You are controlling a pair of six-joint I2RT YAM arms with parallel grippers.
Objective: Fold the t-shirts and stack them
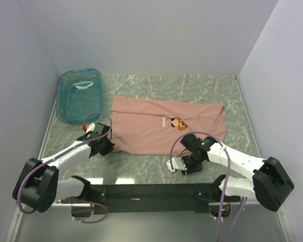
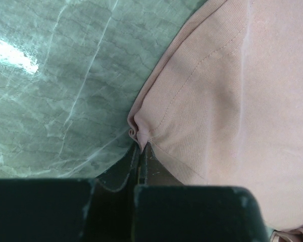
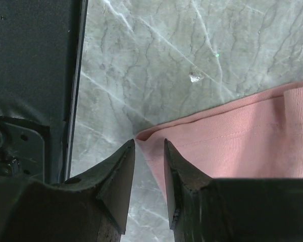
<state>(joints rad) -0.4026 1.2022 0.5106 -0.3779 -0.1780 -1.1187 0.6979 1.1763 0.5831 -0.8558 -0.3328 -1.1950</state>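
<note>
The dusty-pink t-shirt [image 1: 151, 128] lies on the table with its far side folded over onto the body, its small orange print [image 1: 179, 123] facing up. My left gripper [image 1: 107, 147] is at the shirt's near-left corner. In the left wrist view it [image 2: 142, 148] is shut on a small pinched fold of the hem of the shirt [image 2: 232, 91]. My right gripper [image 1: 185, 169] is low at the shirt's near edge, right of centre. In the right wrist view its jaws [image 3: 149, 143] stand slightly apart, with a corner of the shirt [image 3: 242, 141] lying in the gap, not clamped.
A teal see-through tub [image 1: 80, 96] stands at the back left against the wall. The black base rail [image 1: 151, 191] runs along the near edge, close beside my right gripper, and shows in the right wrist view [image 3: 30, 60]. White walls enclose the marbled table [image 1: 192, 85].
</note>
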